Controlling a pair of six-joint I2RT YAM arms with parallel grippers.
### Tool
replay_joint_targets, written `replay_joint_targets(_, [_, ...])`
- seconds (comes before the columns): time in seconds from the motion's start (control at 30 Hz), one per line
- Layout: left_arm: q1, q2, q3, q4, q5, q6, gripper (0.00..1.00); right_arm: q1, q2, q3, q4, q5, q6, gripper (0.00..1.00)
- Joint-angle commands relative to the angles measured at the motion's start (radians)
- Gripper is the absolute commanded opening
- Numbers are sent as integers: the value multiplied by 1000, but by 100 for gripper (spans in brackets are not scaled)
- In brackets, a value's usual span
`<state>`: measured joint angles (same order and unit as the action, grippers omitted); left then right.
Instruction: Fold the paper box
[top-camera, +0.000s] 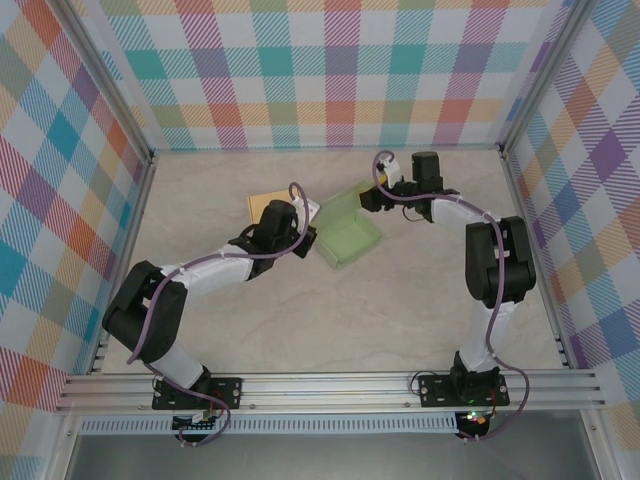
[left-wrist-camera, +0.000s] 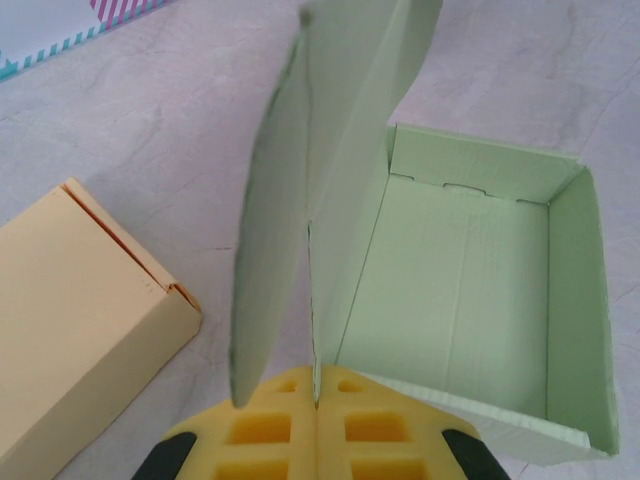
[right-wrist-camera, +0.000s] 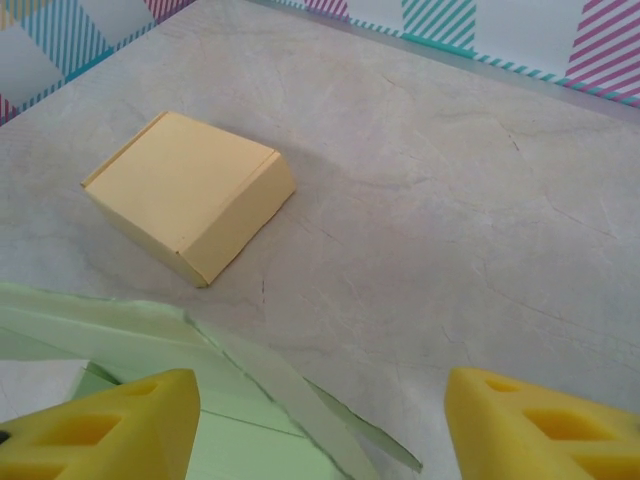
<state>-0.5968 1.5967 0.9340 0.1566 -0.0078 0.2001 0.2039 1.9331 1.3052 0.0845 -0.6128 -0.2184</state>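
Two arms (top-camera: 200, 270) bent inward — left gripper (left-wrist-camera: 316, 385) pinching paper box flap (left-wrist-camera: 330, 150), right gripper (right-wrist-camera: 320, 400) spread.

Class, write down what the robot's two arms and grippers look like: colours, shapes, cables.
Both the left arm and right arm have black joint housings and pale silvery links, each trailed by a purple cable. The left gripper and right gripper carry yellow, foam-like wedge fingers with rectangular recesses.

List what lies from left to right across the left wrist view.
yellow box → raised green flap → open green box tray
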Motion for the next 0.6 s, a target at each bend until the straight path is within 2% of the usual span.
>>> replay_joint_targets(0.0, [8, 11, 31, -26, 17, 15, 1, -4, 23, 34, -40, -66, -32, 62])
replay_joint_targets(0.07, [8, 11, 31, -26, 13, 14, 1, -4, 21, 34, -44, -67, -32, 59])
replay_joint_targets(0.2, [9, 15, 35, -25, 3, 7, 1, -3, 19, 40, -74, -67, -30, 46])
replay_joint_targets(0.3, [9, 22, 42, -26, -8, -8, 1, -3, 6, 21, -63, -58, -14, 31])
replay_joint_targets(0.47, [9, 35, 61, -26, -18, -58, 1, 10, -26, -21, -46, -20, 20, 25])
replay_joint_targets(0.57, [7, 50, 83, -37, -5, -105, 1, 32, -54, -51, -34, 34, 45, 17])
